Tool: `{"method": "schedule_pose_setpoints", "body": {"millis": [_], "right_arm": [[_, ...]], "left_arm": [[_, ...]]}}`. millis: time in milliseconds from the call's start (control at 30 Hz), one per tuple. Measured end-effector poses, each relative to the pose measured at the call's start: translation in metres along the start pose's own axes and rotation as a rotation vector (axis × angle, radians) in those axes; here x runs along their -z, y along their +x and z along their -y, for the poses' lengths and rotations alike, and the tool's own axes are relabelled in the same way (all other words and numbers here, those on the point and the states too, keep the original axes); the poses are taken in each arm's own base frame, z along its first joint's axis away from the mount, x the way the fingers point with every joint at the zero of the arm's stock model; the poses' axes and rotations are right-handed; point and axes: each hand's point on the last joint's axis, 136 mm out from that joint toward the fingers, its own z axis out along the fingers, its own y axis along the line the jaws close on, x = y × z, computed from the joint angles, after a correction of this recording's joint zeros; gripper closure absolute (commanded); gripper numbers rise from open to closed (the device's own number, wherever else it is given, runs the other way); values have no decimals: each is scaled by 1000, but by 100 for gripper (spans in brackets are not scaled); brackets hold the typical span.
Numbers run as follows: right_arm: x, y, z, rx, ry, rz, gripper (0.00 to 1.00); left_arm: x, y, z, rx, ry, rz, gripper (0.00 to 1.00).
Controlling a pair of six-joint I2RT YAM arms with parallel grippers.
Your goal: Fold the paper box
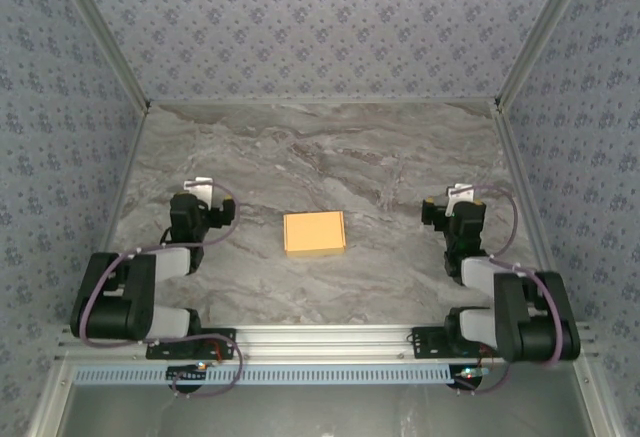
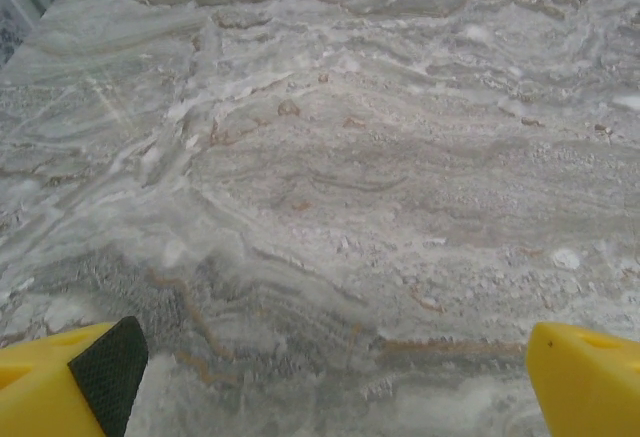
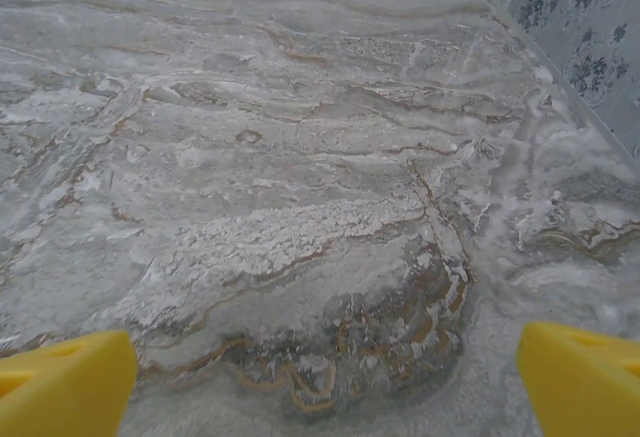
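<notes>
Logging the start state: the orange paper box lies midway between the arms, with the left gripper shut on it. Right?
No. The left gripper is open and empty: the left wrist view shows its fingers wide apart over the table. The paper box lies where you say.

1. The paper box (image 1: 314, 233) lies on the table (image 1: 330, 147), roughly midway between the left and right edges and nearer the near edge than the far one.
2. The left gripper (image 1: 201, 191) stands left of the box, well apart from it, near the left edge.
3. The right gripper (image 1: 458, 197) stands right of the box, well apart from it, near the right edge.
</notes>
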Motion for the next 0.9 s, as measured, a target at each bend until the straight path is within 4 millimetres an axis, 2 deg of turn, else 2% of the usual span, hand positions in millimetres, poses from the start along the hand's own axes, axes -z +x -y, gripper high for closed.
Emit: {"method": "schedule_pose_setpoints", "body": {"millis": [200,267,400,500,767,900], "right_arm": [[-27,15,-1,-14,-4,-25,0],[-30,9,-2,-23,-12,-13,0],[-39,-18,1,-41,3,39,0],[-41,-25,1,-43,10,51,0],[-42,-15,-4,-35,-25,5,0],[-44,-17,-10,-34,-74,-2,0]], "left_arm": [[-15,12,-12,46,3,-1,1],[-18,7,-13,55,8,2,1],[-25,-14,-16,71,2,41,1],[-25,-17,-17,76,1,46,1],[-25,-12,-18,87,-6,28,1],[-25,-11,-18,88,-6,24,1]]}}
